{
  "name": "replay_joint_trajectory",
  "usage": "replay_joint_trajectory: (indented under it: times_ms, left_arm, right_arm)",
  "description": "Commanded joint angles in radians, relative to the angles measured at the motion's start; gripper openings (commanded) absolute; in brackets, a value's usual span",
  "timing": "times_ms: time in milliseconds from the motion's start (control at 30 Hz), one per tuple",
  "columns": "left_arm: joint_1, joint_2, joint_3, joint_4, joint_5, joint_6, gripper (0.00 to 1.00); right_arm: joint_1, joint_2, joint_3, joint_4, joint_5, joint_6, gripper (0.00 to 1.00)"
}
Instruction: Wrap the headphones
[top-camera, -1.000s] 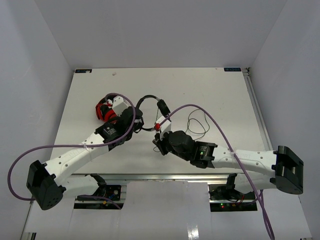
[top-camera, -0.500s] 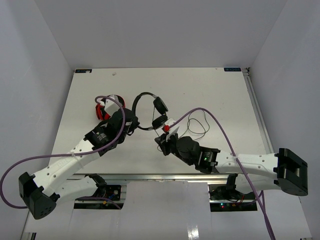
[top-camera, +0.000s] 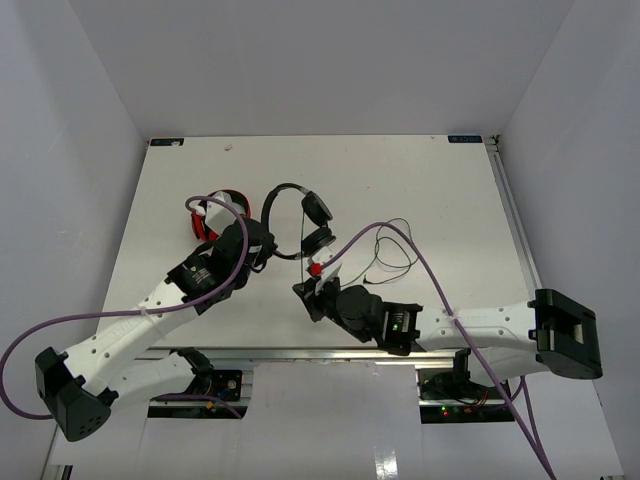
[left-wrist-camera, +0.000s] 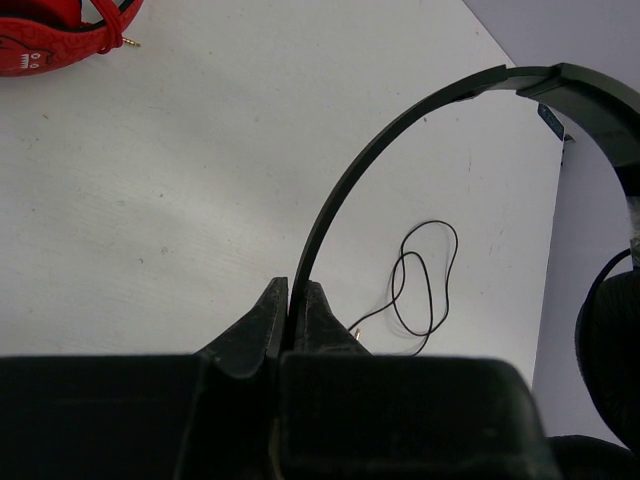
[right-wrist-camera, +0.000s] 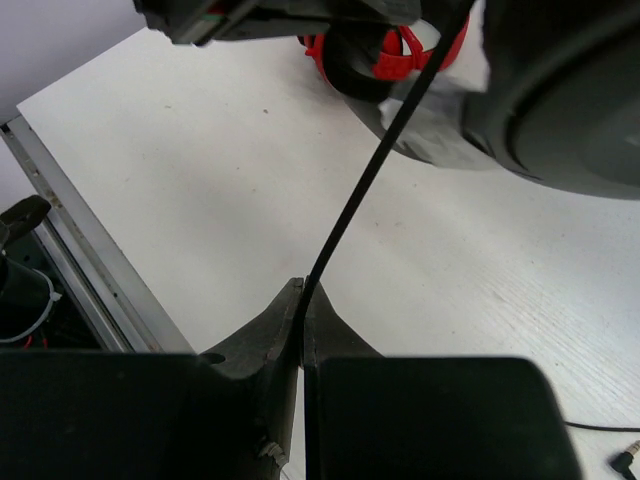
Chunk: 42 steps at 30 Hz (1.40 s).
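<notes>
The black headphones (top-camera: 290, 190) are held up over the table's middle, earcups (top-camera: 318, 210) on the right. My left gripper (top-camera: 263, 243) is shut on the thin headband (left-wrist-camera: 400, 130); in the left wrist view the band rises from between my left gripper's (left-wrist-camera: 292, 296) jaws to an earcup (left-wrist-camera: 610, 340). My right gripper (top-camera: 304, 291) is shut on the thin dark cable (right-wrist-camera: 370, 170), which runs taut from my right gripper (right-wrist-camera: 302, 297) up to an earcup (right-wrist-camera: 570, 100). The rest of the cable lies in loose loops (top-camera: 395, 250) on the table, also in the left wrist view (left-wrist-camera: 425, 280).
Red-and-black headphones (top-camera: 213, 215) lie on the table just left of my left gripper, also in the left wrist view (left-wrist-camera: 55, 45) and the right wrist view (right-wrist-camera: 385, 55). The table's near edge with its metal rail (right-wrist-camera: 90, 270) is close below my right gripper.
My right gripper has moved left and nearer with the cable, drawing it taut. My left arm has shifted the headphones slightly up.
</notes>
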Motion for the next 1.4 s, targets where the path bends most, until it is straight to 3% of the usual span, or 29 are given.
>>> replay_joint_trajectory:
  times_ms: [0, 467, 600, 800, 967, 1100, 1367]
  left_arm:
    - [0.002, -0.014, 0.013, 0.07, -0.054, -0.07, 0.0]
    - [0.002, -0.014, -0.026, 0.073, -0.112, -0.097, 0.0]
    - [0.002, -0.008, -0.036, 0.074, -0.116, -0.092, 0.0]
    - [0.002, -0.001, -0.054, 0.08, -0.123, -0.106, 0.0]
    - [0.002, 0.007, -0.062, 0.093, -0.105, -0.106, 0.0]
    - [0.001, -0.002, -0.065, 0.102, -0.098, -0.101, 0.0]
    - [0.001, -0.106, -0.077, 0.094, -0.089, -0.07, 0.0]
  right_arm:
    - [0.043, 0.059, 0.089, -0.022, 0.081, 0.018, 0.08]
    - [0.086, 0.134, 0.132, 0.028, 0.226, -0.008, 0.08]
    - [0.086, 0.158, 0.168, 0.06, 0.26, -0.091, 0.08]
    - [0.089, 0.135, 0.315, -0.028, 0.217, -0.144, 0.08]
    - [0.091, 0.134, 0.324, -0.032, 0.197, -0.144, 0.08]
    - [0.096, 0.142, 0.289, -0.023, 0.181, -0.124, 0.08]
    - [0.098, 0.119, 0.049, 0.072, 0.247, -0.052, 0.08]
